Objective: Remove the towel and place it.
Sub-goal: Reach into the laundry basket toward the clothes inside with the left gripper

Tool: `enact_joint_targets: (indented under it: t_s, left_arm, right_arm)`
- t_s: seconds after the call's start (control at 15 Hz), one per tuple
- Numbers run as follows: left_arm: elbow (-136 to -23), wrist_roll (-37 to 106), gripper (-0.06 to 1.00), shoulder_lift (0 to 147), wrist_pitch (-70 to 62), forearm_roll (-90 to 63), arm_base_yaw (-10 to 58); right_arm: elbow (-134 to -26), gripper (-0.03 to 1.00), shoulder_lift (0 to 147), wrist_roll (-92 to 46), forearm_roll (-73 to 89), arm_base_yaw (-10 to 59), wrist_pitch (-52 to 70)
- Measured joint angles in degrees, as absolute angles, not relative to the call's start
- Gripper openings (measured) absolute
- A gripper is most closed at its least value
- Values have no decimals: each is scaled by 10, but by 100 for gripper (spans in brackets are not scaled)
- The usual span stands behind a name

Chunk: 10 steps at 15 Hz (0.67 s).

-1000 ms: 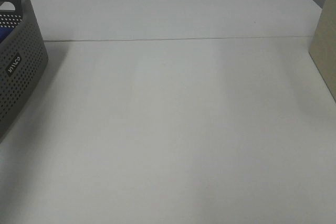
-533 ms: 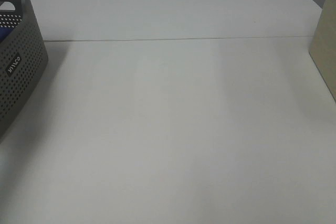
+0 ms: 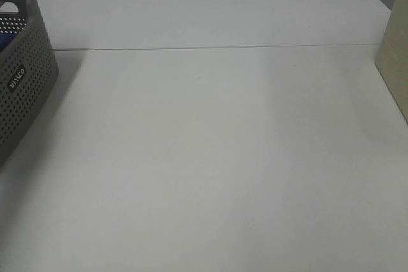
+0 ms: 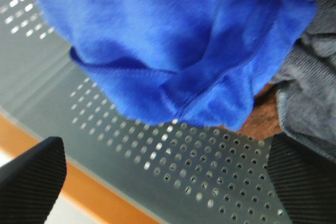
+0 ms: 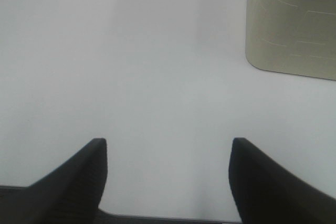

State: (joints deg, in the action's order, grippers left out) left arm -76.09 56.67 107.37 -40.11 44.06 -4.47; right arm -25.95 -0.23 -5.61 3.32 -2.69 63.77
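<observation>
The royal-blue plush towel [image 4: 157, 40] lies bunched inside the grey perforated basket [image 4: 210, 177]. In the high view only a blue sliver of the towel [image 3: 4, 42] shows inside the basket [image 3: 25, 93] at the far left edge. My left gripper [image 4: 168, 182] is open inside the basket, its two dark fingertips [image 4: 31, 179] spread wide just short of the towel's folded edge, with nothing between them. My right gripper [image 5: 168, 177] is open and empty above the bare white table [image 5: 131, 66]. Neither gripper shows in the high view.
A dark grey cloth [image 4: 310, 87] and something brown [image 4: 262, 116] lie beside the towel in the basket. A beige box [image 3: 396, 55] stands at the table's right edge and shows in the right wrist view [image 5: 294, 19]. A seam crosses the table [image 3: 210, 48].
</observation>
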Motion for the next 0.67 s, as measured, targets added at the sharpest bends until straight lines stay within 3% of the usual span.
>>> enact_joint_targets:
  t_s: [0.47,0.67]
  left_arm:
    - [-761,573,96,1134,-341,472,-48]
    - [-761,573,88,1143,-342,476,-61]
  right_arm:
    - [-260,66,-2,-56,33,-27,638]
    - [-260,66,-2,-56,33,-27,638]
